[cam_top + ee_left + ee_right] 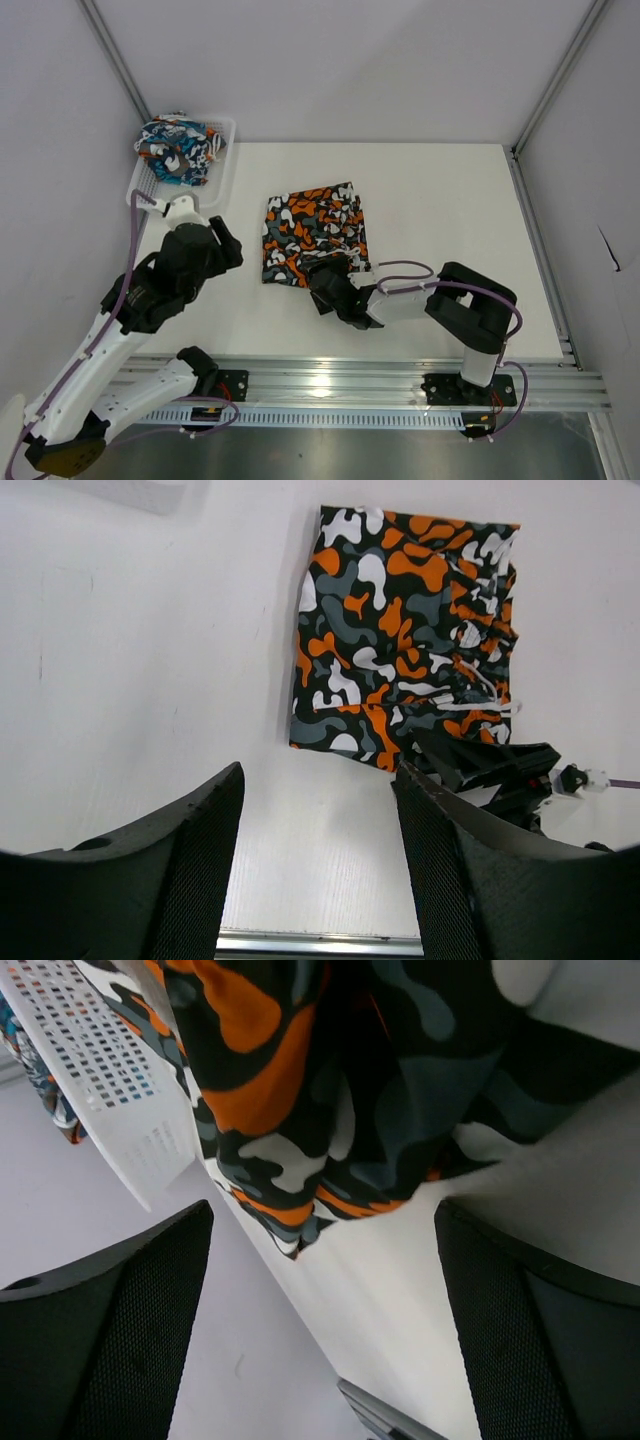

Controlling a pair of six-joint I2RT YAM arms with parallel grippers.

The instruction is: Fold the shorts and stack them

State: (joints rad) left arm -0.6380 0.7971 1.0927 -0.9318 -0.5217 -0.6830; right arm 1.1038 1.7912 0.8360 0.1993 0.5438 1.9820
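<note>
Camouflage shorts, soft fabric in orange, black, grey and white blotches: lying folded in a rough rectangle, mid white counter, slightly left of centre. White drawstring shows at the right side.

Second shorts, blue-teal, orange and white cartoon print: bunched inside white plastic mesh basket at far left corner of counter, well apart from the camouflage pair.

Right claw: low at the near edge of the camouflage shorts, pointing far-left. Jaws spread wide, nothing between them; bare counter under the gap, fabric just beyond the fingertips. Contact with the cloth cannot be told.

Left claw: above bare counter, left of the camouflage shorts and near of the basket. Jaws apart, moderately wide, holding nothing.
</note>
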